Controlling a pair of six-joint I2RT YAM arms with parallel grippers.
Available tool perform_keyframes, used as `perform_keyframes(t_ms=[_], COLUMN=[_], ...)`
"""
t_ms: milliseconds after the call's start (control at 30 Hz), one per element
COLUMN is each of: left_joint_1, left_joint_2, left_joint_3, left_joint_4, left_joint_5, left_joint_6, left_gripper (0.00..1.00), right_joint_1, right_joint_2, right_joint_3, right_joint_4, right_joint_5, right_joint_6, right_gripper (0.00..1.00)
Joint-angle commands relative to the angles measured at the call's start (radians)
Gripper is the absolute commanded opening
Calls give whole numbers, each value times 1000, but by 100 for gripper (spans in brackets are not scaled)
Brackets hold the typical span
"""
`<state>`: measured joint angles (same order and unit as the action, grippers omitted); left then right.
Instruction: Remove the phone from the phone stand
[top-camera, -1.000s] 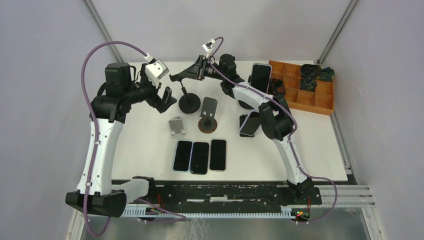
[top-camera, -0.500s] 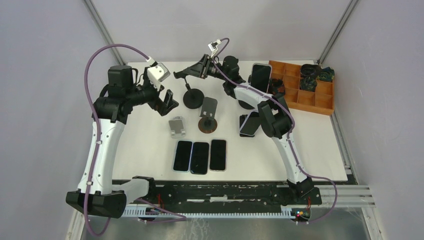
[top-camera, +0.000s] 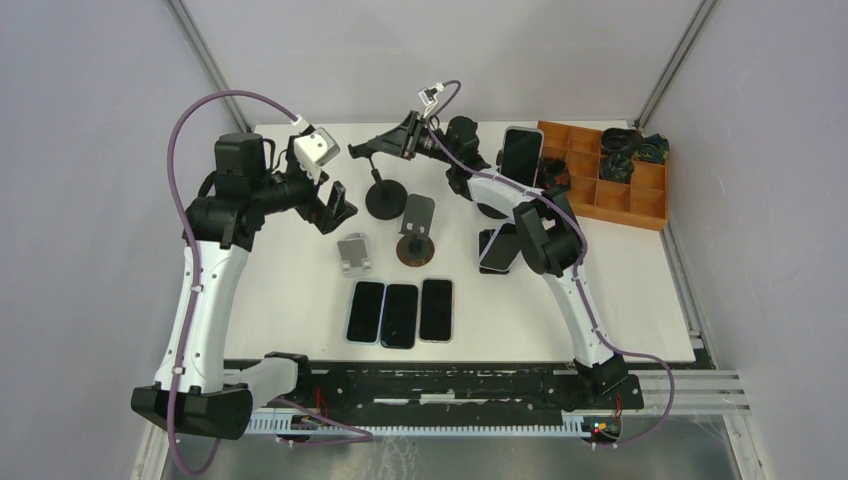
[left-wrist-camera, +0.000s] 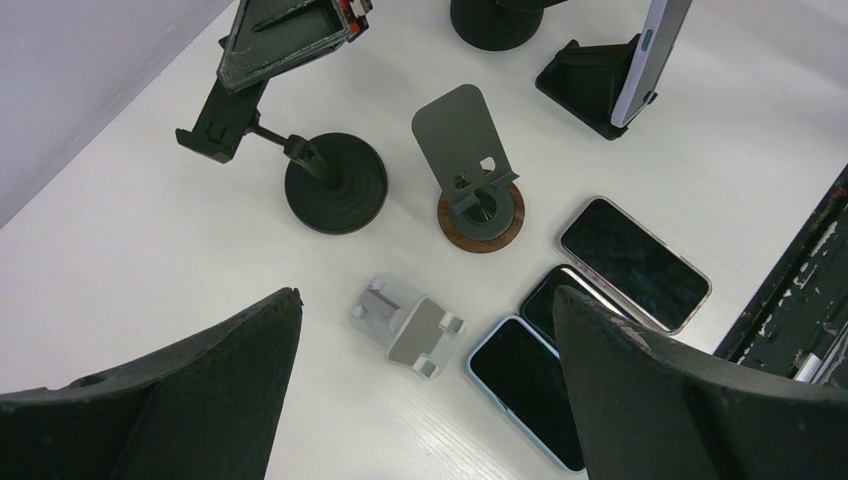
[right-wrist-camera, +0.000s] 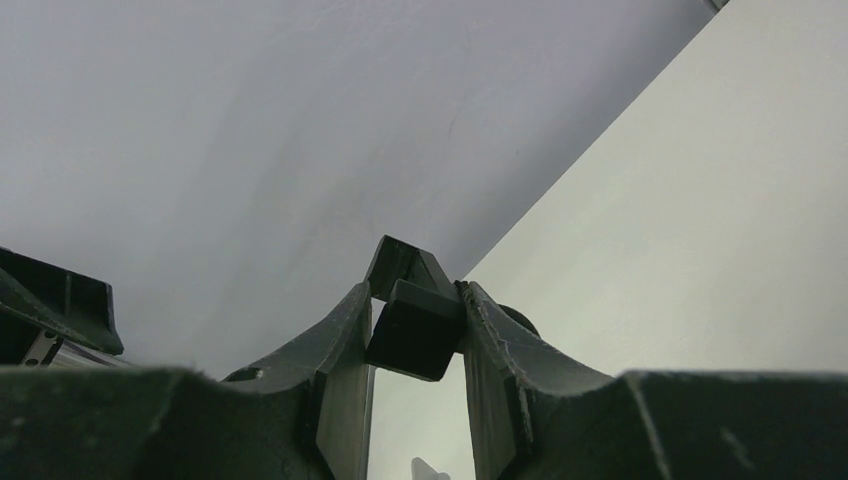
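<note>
A phone (top-camera: 521, 152) stands upright in a black wedge stand (left-wrist-camera: 590, 80) right of the middle of the table; it also shows in the left wrist view (left-wrist-camera: 652, 50). My right gripper (top-camera: 378, 146) is shut on the head (right-wrist-camera: 415, 328) of a black round-based stand (top-camera: 385, 199), which holds no phone. My left gripper (top-camera: 336, 205) is open and empty, hovering left of that stand, with a small silver stand (left-wrist-camera: 410, 325) seen between its fingers (left-wrist-camera: 200, 380).
A grey stand on a wooden base (top-camera: 418, 238) is mid-table. Three phones (top-camera: 400, 314) lie flat side by side near the front. Another phone (top-camera: 497, 250) stands upright on a round-based stand at the back right. An orange compartment tray (top-camera: 610, 195) sits at the back right.
The right gripper has shifted the black round-based stand a little back and to the right. The left gripper has barely moved. In the last half second, almost nothing has moved.
</note>
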<state>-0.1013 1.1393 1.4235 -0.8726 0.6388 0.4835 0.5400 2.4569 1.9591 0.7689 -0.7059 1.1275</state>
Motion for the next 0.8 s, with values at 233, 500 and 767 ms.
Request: perform_keyframes(t_ms=[233, 500, 767], left_joint_1=[4, 2, 4], left_joint_2=[-25, -33, -38], left_joint_3=[8, 8, 8], left_joint_4=[28, 32, 34], left_joint_5=[27, 31, 40], left_joint_6=[-28, -39, -49], left_gripper=[100, 100, 100], right_joint_1=[-38, -40, -12], right_joint_2=[-186, -398, -468], right_joint_3=[-158, -261, -195], right_joint_4=[-141, -413, -488], right_joint_5=[53, 209, 155], right_joint_6=[-230, -521, -581], right_gripper=[85, 98, 98])
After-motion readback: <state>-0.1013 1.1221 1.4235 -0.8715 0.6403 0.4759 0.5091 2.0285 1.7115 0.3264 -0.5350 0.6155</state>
